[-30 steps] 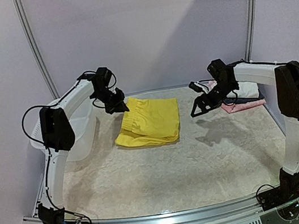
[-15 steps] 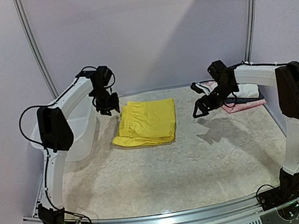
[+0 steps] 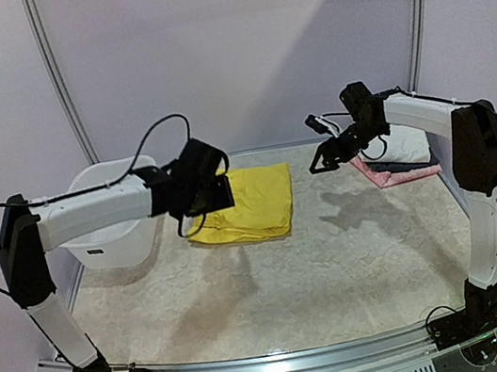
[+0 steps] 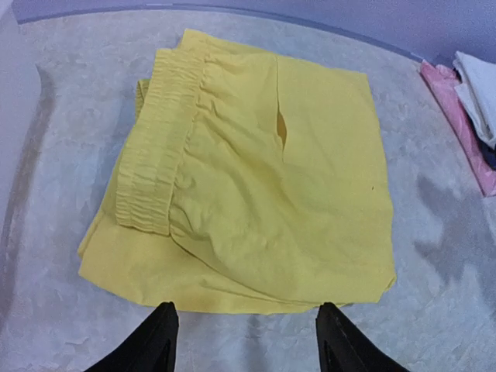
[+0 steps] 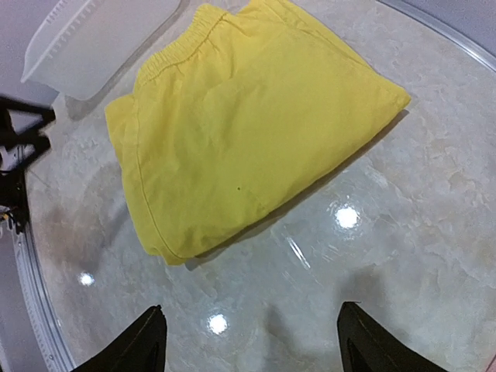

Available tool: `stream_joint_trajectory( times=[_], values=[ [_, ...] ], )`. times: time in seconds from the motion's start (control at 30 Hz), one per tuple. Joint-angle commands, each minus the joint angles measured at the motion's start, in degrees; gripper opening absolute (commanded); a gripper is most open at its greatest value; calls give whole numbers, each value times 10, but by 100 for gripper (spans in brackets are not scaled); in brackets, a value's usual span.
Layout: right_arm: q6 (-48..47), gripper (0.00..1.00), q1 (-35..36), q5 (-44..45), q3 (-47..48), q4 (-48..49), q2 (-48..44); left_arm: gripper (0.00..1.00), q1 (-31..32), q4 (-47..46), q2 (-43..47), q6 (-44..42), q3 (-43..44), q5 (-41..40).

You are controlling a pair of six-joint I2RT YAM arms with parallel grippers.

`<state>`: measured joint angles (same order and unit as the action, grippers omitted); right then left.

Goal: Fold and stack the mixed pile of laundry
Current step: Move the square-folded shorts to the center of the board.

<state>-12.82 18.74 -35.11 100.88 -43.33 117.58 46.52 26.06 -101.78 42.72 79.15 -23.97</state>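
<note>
Seeing yellow shorts (image 3: 249, 203) folded flat on table (image 3: 337, 257), upper centre of top view, right of white basket (image 3: 105, 243). Got left pincer (image 4: 246, 322) spread wide and empty, hovering over shorts' lower edge in its wrist view. Same for right pincer (image 5: 252, 329): wide, empty, upper right of top view, near folded white shirt (image 3: 409, 148) on pink cloth (image 3: 404, 175).

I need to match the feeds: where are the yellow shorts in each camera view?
Top external: yellow shorts lie centre-left, toward the far edge.
Left wrist: the shorts fill the middle, waistband on the left.
Right wrist: the shorts sit upper centre, waistband toward the top left.
Shared landmark: white basket, left of the shorts from above, top-left corner in the right wrist; unclear in left wrist.
</note>
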Motion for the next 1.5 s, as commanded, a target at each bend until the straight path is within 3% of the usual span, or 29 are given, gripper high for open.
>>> stream_joint_trajectory(
  times=[0.0, 0.27, 0.6, 0.8, 0.93, 1.03, 1.1, 1.23, 1.4, 1.43, 1.47],
  values=[
    [-30, 73, 49, -33, 90, -11, 37, 65, 76, -171, 8, 141, -86, -153],
    [-75, 67, 119, 64, 243, -70, 205, 71, 103, -290, -4, 336, -182, -176],
    [-9, 63, 130, 25, 282, -121, 300, 78, 89, -401, -40, 523, -275, -136],
    [39, 59, 156, -7, 192, -129, 300, 84, 82, -453, -55, 524, -292, -126],
    [142, 61, 173, -67, 35, -29, 232, 86, 82, -455, -24, 508, -315, -122],
    [261, 67, 191, -114, -80, 104, 155, 91, 82, -436, 15, 514, -352, -107],
    [308, 70, 217, -145, -106, 144, 116, 91, 84, -406, 52, 520, -376, -103],
    [316, 75, 269, -187, -37, 111, 129, 92, 90, -275, 145, 510, -393, -121],
    [272, 83, 246, -146, -24, 54, 80, 100, 90, -97, 204, 441, -344, -140],
    [249, 86, 234, -128, -22, 39, 65, 100, 89, -76, 207, 427, -334, -142],
    [232, 96, 217, -112, -20, 26, 45, 100, 89, -60, 208, 414, -325, -144]
  ],
)
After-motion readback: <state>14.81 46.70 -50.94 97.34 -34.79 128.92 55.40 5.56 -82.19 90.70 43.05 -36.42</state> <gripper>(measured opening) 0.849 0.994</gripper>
